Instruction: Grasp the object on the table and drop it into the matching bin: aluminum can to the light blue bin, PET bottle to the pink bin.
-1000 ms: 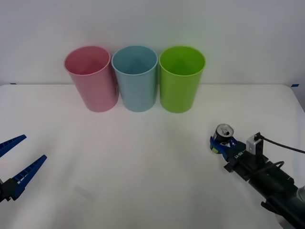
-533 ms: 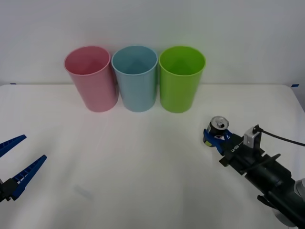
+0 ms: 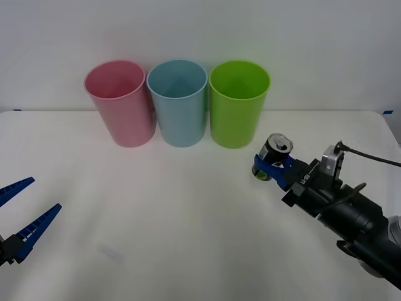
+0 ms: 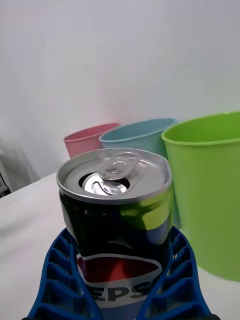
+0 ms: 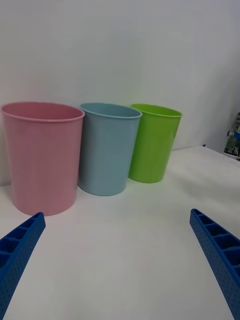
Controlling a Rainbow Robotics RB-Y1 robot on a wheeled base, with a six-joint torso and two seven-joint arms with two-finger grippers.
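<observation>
Your right gripper (image 3: 270, 168) has its jaws clamped on the aluminum can (image 3: 274, 155) — you can see the blue ribbed fingers (image 4: 60, 280) pressed against both sides of the can's lower body in the right wrist view. The can stands roughly upright in the grip, silver top and pull tab facing up, its mouth already open. On the dark body you can read part of a Pepsi logo: the red, white and blue globe with the letters "EPS" across its white band, the rest hidden by the fingers. A green tint on the can's upper side looks like a reflection of the bin beside it.

In the front view the can sits over the bench (image 3: 188, 219), just in front of and to the right of the lime green bin (image 3: 239, 103); whether it touches the white surface or hangs a little above it you cannot tell. The light blue bin (image 3: 178, 103) stands in the middle of the row against the back wall, with the pink bin (image 3: 120, 103) on its left — all three side by side and upright.

Your left gripper (image 3: 19, 216) is parked low at the bench's left edge, jaws wide apart and holding nothing, well away from the bins. White lettering on the right wrist housing is too small to read.
</observation>
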